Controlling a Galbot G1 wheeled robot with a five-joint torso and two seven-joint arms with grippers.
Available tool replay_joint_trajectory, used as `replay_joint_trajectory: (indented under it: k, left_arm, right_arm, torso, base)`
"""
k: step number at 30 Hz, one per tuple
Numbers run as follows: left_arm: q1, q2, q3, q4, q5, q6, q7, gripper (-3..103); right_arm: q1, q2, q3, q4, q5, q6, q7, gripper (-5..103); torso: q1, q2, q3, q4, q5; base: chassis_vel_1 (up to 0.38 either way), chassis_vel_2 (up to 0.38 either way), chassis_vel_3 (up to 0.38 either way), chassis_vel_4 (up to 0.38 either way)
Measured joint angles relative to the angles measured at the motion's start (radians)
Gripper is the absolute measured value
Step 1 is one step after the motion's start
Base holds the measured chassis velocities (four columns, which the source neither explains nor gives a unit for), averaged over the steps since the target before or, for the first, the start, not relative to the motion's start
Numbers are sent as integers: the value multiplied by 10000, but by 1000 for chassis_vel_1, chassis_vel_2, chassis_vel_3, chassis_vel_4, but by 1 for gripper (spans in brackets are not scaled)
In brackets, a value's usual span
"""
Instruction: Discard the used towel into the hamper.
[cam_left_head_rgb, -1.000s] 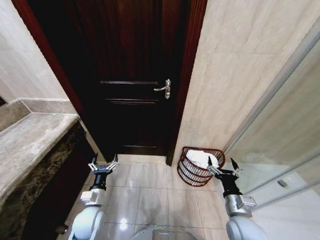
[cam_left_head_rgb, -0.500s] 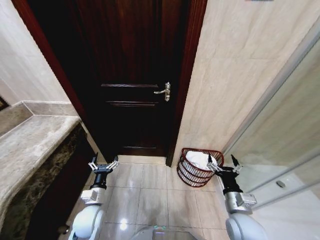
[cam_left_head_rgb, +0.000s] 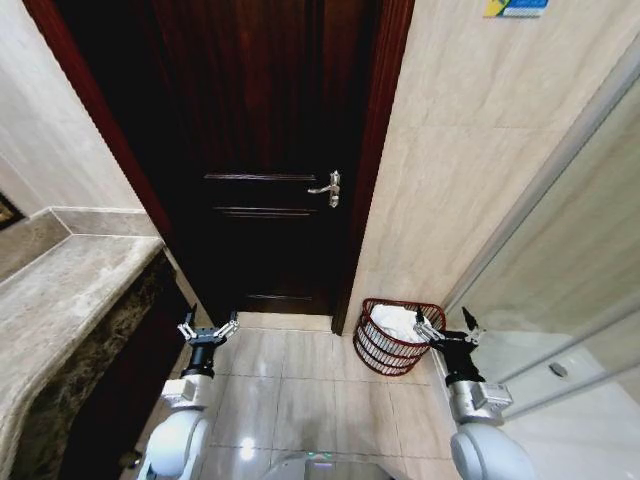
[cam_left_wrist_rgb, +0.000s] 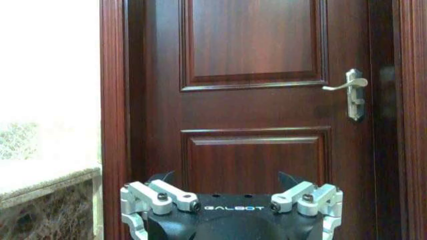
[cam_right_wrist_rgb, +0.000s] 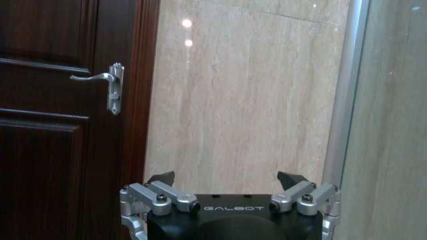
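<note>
Tiled floor, dark wood door dead ahead, beige tiled wall to its right, stone counter off my left side. My right gripper is spread wide and empty, held low. The hamper stands upright, mouth up, just beside its left fingertip, against the wall. White towel lies inside. My left gripper is also wide, empty, facing the door.
</note>
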Motion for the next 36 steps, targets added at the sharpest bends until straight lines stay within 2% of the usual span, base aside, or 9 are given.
replay_joint_trajectory:
  k: [36]
  left_arm:
    - [218,-241,-31,-326,233,-23,172,100]
  right_arm:
    - [-44,-140,215,80,410,70,-60,100]
  torso:
    - [866,1902,1037,0,0]
  base:
    - [0,0,0,0]
